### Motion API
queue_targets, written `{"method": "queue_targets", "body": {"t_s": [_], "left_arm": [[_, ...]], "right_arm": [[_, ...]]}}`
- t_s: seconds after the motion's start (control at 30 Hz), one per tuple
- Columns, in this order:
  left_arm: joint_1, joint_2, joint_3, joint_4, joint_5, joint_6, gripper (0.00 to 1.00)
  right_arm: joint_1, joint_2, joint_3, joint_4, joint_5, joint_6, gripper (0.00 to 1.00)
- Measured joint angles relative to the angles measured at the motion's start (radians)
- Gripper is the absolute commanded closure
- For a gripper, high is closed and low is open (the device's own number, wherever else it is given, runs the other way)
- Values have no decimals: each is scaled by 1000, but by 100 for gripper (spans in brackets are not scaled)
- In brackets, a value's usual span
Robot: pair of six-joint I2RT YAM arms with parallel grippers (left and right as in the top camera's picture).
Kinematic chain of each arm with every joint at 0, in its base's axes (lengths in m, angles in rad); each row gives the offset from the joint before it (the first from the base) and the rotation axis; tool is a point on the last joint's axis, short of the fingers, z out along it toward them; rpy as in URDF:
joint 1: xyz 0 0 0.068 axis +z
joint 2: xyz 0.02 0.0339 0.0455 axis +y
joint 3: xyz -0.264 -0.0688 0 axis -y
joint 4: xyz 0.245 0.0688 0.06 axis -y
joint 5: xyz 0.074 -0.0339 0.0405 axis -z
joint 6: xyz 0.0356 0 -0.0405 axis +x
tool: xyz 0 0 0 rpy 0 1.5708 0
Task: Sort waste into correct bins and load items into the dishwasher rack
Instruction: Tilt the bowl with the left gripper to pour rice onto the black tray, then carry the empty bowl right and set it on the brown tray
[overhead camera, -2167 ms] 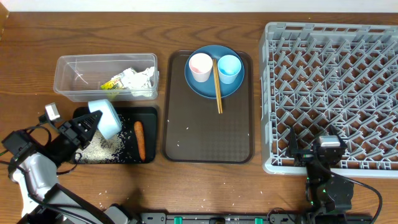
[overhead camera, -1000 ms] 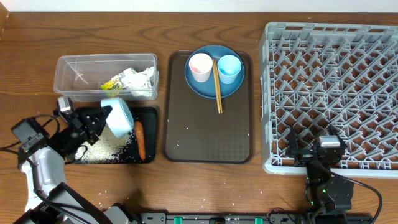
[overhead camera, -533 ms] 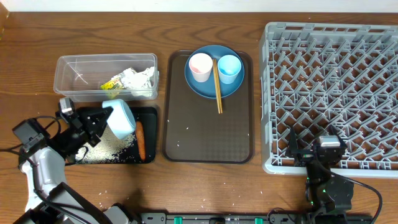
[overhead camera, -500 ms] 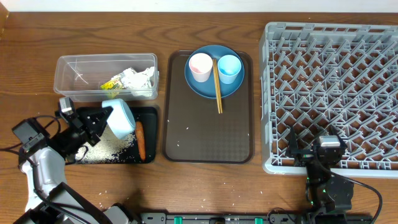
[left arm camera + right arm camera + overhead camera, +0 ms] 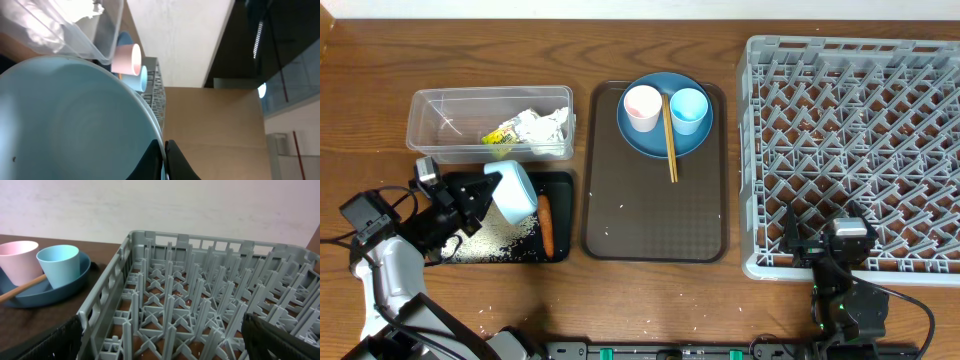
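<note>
- Wrapper (image 5: pixel 532 127) sits in clear tub (image 5: pixel 428 112); carrot (image 5: pixel 544 224) and rice (image 5: pixel 480 240) lie in black tray (image 5: pixel 563 178).
- We clamp the bowl (image 5: pixel 515 190) in the left gripper (image 5: pixel 164 157); the right gripper (image 5: pixel 165 339) gapes wide, empty.
- Rack (image 5: pixel 850 130), at the worktop's right edge, is unloaded.

A light-blue bowl (image 5: pixel 513 190) is hanging tilted over a shallow black tray (image 5: pixel 563 215) holding white rice grains (image 5: pixel 480 243) and an orange carrot piece (image 5: pixel 544 222).

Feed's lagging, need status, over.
Left gripper shut on light-blue bowl, tipped over black tray. Right gripper open at dishwasher rack edge. Carrot piece beside bowl, nothing blocking.
</note>
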Motion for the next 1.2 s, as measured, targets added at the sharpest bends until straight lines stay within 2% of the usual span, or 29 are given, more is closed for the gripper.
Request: {"method": "queue_targets", "body": {"t_s": [0.37, 0.57, 0.7, 0.9, 1.2], "left_arm": [[0, -16, 0, 29, -94, -85, 94], [-17, -143, 16, 36, -209, -165, 94], [-99, -264, 32, 55, -297, -213, 94], [-364, -410, 37, 55, -532, -240, 94], [-929, -439, 39, 11, -936, -246, 94]], "right_arm": [[0, 0, 0, 0, 0, 0, 1], [0, 0, 0, 0, 0, 0, 1], [0, 0, 0, 0, 0, 0, 1], [0, 0, 0, 0, 0, 0, 1], [0, 0, 0, 0, 0, 0, 1]]}}
